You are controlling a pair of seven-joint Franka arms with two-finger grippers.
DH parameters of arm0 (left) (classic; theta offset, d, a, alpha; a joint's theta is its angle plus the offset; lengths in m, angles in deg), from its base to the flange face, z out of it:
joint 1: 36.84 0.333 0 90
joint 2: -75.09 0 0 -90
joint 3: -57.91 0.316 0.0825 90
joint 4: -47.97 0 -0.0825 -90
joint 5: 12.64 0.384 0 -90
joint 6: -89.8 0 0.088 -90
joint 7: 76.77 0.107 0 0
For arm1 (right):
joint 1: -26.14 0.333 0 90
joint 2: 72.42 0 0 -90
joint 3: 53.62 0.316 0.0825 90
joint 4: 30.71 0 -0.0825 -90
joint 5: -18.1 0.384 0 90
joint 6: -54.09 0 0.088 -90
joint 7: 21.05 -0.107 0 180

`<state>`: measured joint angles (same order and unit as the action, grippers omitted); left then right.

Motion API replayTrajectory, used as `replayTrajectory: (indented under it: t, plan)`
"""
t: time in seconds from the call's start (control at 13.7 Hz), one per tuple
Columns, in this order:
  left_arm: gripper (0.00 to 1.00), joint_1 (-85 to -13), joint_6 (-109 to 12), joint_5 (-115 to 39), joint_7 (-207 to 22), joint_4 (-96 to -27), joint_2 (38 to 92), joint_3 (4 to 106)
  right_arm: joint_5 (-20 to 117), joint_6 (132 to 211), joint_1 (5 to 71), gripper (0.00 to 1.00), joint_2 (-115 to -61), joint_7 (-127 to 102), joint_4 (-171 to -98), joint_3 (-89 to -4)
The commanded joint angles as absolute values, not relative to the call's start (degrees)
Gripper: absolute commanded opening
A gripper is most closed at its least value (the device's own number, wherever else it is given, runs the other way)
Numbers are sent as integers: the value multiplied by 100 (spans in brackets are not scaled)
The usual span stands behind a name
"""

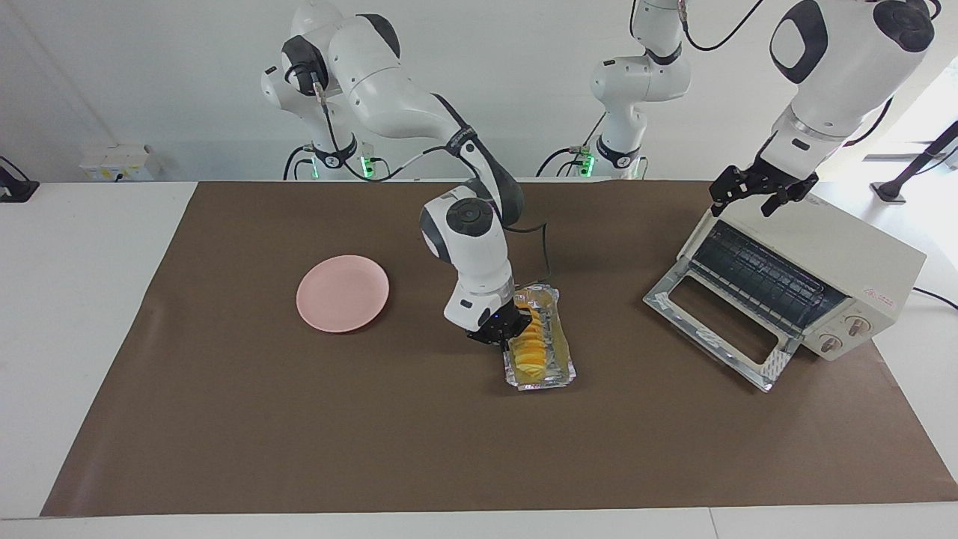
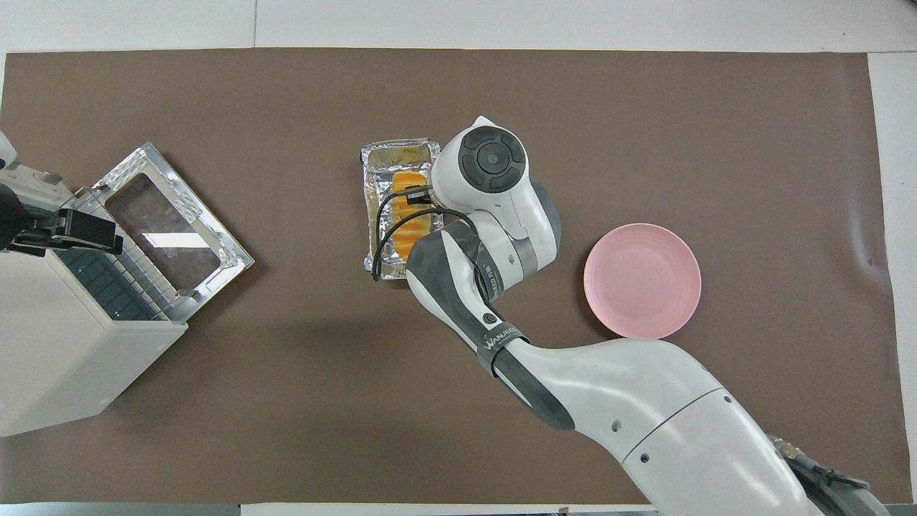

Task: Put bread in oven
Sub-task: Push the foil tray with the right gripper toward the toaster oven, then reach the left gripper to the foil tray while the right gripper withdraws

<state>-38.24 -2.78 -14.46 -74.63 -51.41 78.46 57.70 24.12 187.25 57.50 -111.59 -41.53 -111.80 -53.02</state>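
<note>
Oven (image 1: 804,277) door down, bread (image 1: 531,342) in tray (image 1: 545,383) mid-bench under clenched right tool (image 1: 500,332); left tool (image 1: 763,196) released over oven; insertion left.

Both arms are glossy white with dark grey joint bands and round dark grey caps at the joints. The right arm carries a grey strap with white lettering near the wrist, and a black cable loops from its forearm down to a black pincer (image 1: 500,331) showing a small blue light. The left arm ends in a black pincer (image 1: 757,196). Green lights glow at the bases.
</note>
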Motion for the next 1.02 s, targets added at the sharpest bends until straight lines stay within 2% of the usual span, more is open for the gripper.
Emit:
replayTrajectory:
  t: [0.0, 0.22, 0.44, 0.58, 0.8, 0.95]
  plan:
    - [100, -3939, -309, -1528, -7500, -5292, 8036, 5747, 2540, 18839, 5795, 100, -10846, -4197, -11632, -5292]
    - [100, -4386, -573, -1519, -7945, -5319, 8028, 5738, 2557, 18489, 5804, 100, -10837, -4697, -11378, -5292]
    - [100, -4948, -731, -1519, -8415, -5284, 7870, 5729, 2540, 17321, 5646, 100, -10872, -4707, -10710, -5326]
    - [100, -5247, -1003, -1528, -8528, -5301, 7756, 5721, 2549, 17038, 5366, 100, -10837, -4689, -10525, -5309]
    - [100, -5748, -1179, -1528, -8844, -5275, 7528, 5703, 2558, 17019, 4874, 100, -10574, -4637, -10498, -5318]
    - [100, -6283, -1487, -1510, -9597, -5075, 7047, 5703, 2523, 16714, 4400, 100, -10363, -4209, -10542, -5335]
